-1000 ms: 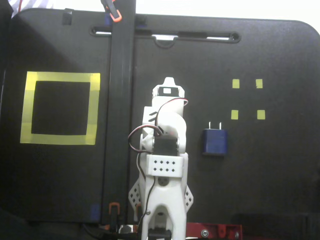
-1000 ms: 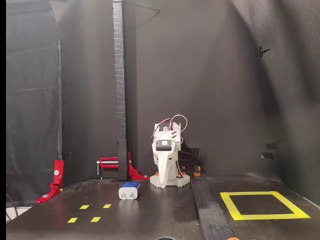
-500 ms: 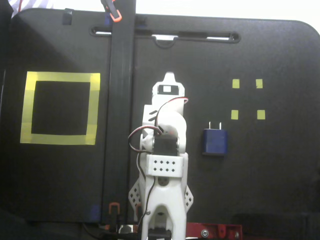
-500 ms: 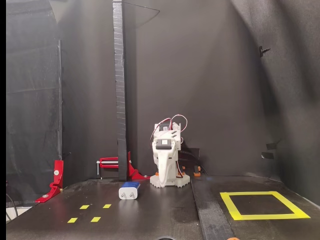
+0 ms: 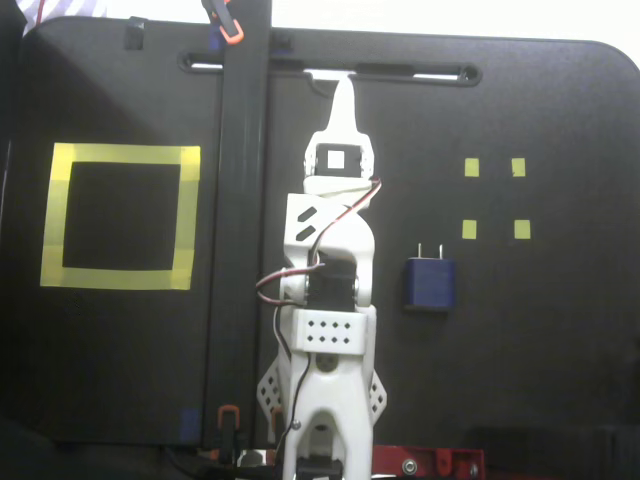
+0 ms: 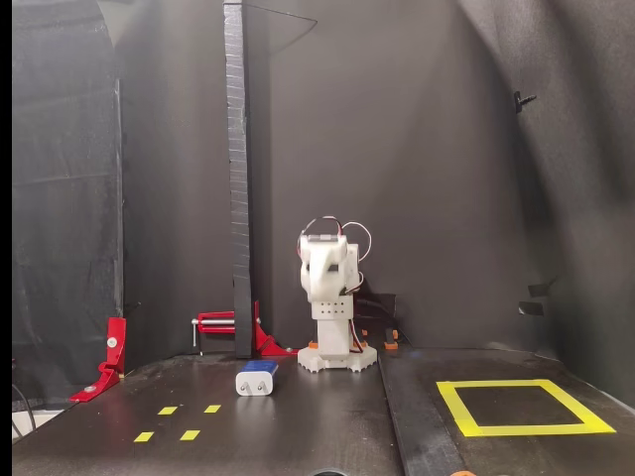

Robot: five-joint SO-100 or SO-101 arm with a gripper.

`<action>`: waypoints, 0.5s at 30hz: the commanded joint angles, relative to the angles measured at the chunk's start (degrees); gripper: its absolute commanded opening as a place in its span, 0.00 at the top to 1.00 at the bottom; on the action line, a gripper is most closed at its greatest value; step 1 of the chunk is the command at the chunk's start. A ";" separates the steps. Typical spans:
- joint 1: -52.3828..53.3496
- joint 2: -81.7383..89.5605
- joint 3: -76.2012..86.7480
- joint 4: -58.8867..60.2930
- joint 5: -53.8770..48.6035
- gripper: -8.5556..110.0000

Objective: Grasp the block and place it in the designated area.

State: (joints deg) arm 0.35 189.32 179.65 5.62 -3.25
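1. Block [image 5: 430, 283] placement comes first for us: it lies flat on the black surface [image 5: 560, 350] just right of the arm [image 5: 330, 300] in the top-down fixed view, prongs pointing toward the four small yellow tape squares [image 5: 494, 198]. The designated area [image 5: 120, 216] sits well apart, on the far side of the arm and the black post [image 5: 243, 200].
2. We judge the block rigid, light and smooth-sided, so it may slide if nudged off-centre. We would take it across its two long flat sides, at mid-body, keeping clear of the prongs.
3. Compared with a second ago, the arm has unfolded: in the top-down view the fingers [image 5: 344, 92] now reach toward the slot [image 5: 330, 72] at the surface's far edge, and in the front fixed view the arm [image 6: 327, 278] stands taller.
4. The fingers appear pressed together into one point and hold nothing.
5. The block [image 6: 256, 380] has not shifted.
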 commanded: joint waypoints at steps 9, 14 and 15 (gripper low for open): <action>3.16 0.09 0.35 1.58 -2.46 0.93; 10.28 0.09 0.35 2.55 -2.46 0.93; 12.13 0.09 0.35 2.55 -2.37 0.93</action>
State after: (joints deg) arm 8.79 189.23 179.65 8.00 -5.45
